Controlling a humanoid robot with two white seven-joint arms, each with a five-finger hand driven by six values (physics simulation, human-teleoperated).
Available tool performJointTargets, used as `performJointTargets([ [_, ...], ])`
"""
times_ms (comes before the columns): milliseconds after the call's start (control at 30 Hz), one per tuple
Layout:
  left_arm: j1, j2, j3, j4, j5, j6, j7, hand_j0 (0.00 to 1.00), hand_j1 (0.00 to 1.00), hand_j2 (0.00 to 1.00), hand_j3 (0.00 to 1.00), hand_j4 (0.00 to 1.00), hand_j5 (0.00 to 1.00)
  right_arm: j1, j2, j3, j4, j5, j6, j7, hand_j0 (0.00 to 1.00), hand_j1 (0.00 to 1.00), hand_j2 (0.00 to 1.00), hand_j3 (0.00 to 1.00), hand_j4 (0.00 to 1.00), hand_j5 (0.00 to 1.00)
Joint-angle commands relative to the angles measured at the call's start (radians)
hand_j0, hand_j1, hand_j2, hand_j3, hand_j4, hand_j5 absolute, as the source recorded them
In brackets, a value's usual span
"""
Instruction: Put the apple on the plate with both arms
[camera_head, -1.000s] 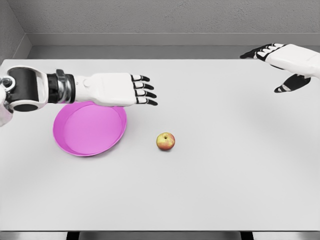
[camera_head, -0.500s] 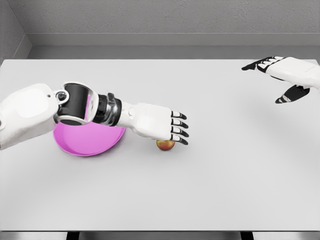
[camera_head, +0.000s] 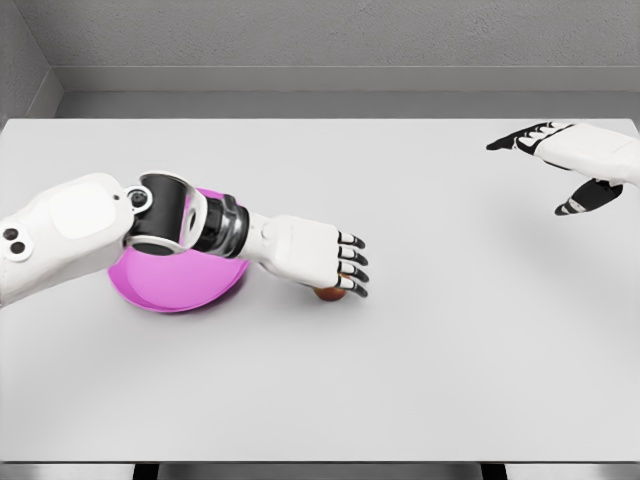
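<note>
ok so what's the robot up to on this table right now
The left hand is reaching over the apple, covering most of it; a firm grasp can't be confirmed. The apple sits on the table, just right of the pink plate, not on it yet. The right hand hovers open at the far right.

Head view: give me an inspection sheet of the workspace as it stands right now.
Surface: white table, flat, bare across the middle and right.
Job's things: apple on the table, right of the plate, mostly hidden under the left hand; pink plate at the left, partly covered by the left forearm, nothing seen in the part that shows.
Clutter: nothing seen.
Hands: left hand palm down over the apple, fingers extended, grasp not confirmed; right hand raised over the far right corner, fingers spread, holding nothing.
Cables: nothing seen.
Surroundings: grey wall behind the table.
</note>
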Motion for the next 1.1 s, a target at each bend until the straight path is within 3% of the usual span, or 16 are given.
performJointTargets([
  [0, 0.0, -0.011, 0.001, 0.016, -0.005, 0.001, 0.0, 1.0, 1.0, 1.0, 1.0, 1.0, 1.0, 0.0, -0.001, 0.0, -0.003, -0.002, 0.001, 0.0, 1.0, 1.0, 1.0, 1.0, 1.0, 1.0],
  [633, 0.0, -0.046, -0.038, 0.072, -0.058, 0.001, 0.002, 1.0, 1.0, 1.0, 1.0, 1.0, 1.0, 0.014, -0.003, 0.0, -0.06, -0.003, 0.001, 0.0, 1.0, 1.0, 1.0, 1.0, 1.0, 1.0],
  [733, 0.0, -0.048, -0.038, 0.074, -0.059, 0.001, 0.002, 0.91, 0.91, 0.91, 0.91, 0.91, 0.91, 0.018, -0.005, 0.0, -0.077, -0.003, 0.001, 0.0, 1.0, 1.0, 1.0, 1.0, 1.0, 1.0],
  [767, 0.002, -0.048, -0.039, 0.074, -0.059, 0.001, 0.002, 0.82, 0.82, 0.82, 0.82, 0.82, 0.82, 0.02, -0.005, -0.002, -0.08, -0.003, 0.001, 0.0, 1.0, 1.0, 1.0, 1.0, 1.0, 1.0],
  [933, 0.002, -0.051, -0.039, 0.072, -0.058, 0.001, 0.003, 0.7, 0.7, 0.7, 0.7, 0.7, 0.7, 0.02, -0.009, -0.005, -0.08, -0.003, 0.001, 0.0, 1.0, 1.0, 1.0, 1.0, 1.0, 1.0],
  [1067, 0.002, -0.051, -0.039, 0.071, -0.058, 0.001, 0.005, 0.46, 0.46, 0.46, 0.46, 0.46, 0.46, 0.023, -0.011, -0.011, -0.082, -0.003, 0.001, 0.0, 1.0, 1.0, 1.0, 1.0, 1.0, 1.0],
])
